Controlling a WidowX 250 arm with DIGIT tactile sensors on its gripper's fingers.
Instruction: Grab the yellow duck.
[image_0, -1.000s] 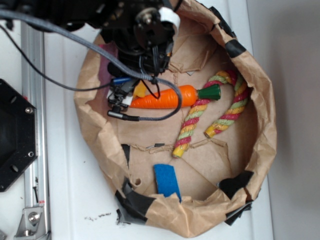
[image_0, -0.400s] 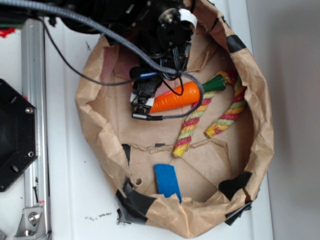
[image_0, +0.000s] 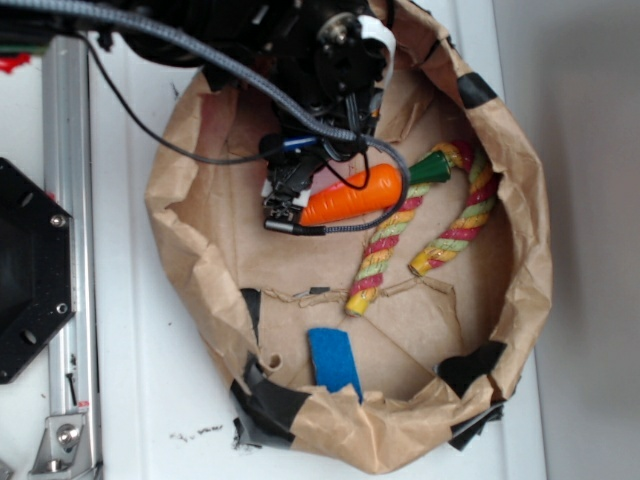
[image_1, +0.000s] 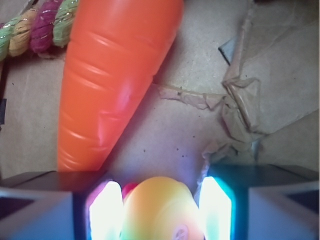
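The yellow duck (image_1: 157, 207) shows only in the wrist view, as a rounded yellow blob at the bottom, filling the gap between my two glowing pads (image_1: 106, 210). My gripper (image_1: 160, 202) is shut on it, both pads against its sides. In the exterior view the gripper (image_0: 290, 195) sits low inside the paper-lined basket (image_0: 525, 200), just left of the orange carrot (image_0: 350, 195), and the arm hides the duck. In the wrist view the carrot (image_1: 110, 85) lies close ahead on the left.
A red-yellow-green twisted rope (image_0: 385, 245) curves to the right of the carrot, and its end (image_1: 30, 30) shows at the wrist view's top left. A blue pad (image_0: 335, 362) lies near the basket's front wall. A black plate (image_0: 30, 270) and a metal rail (image_0: 70, 150) stand on the left.
The arm has shifted right inside the basket and pushed the carrot, which now tilts with its green top higher. In the last half second almost nothing moved.
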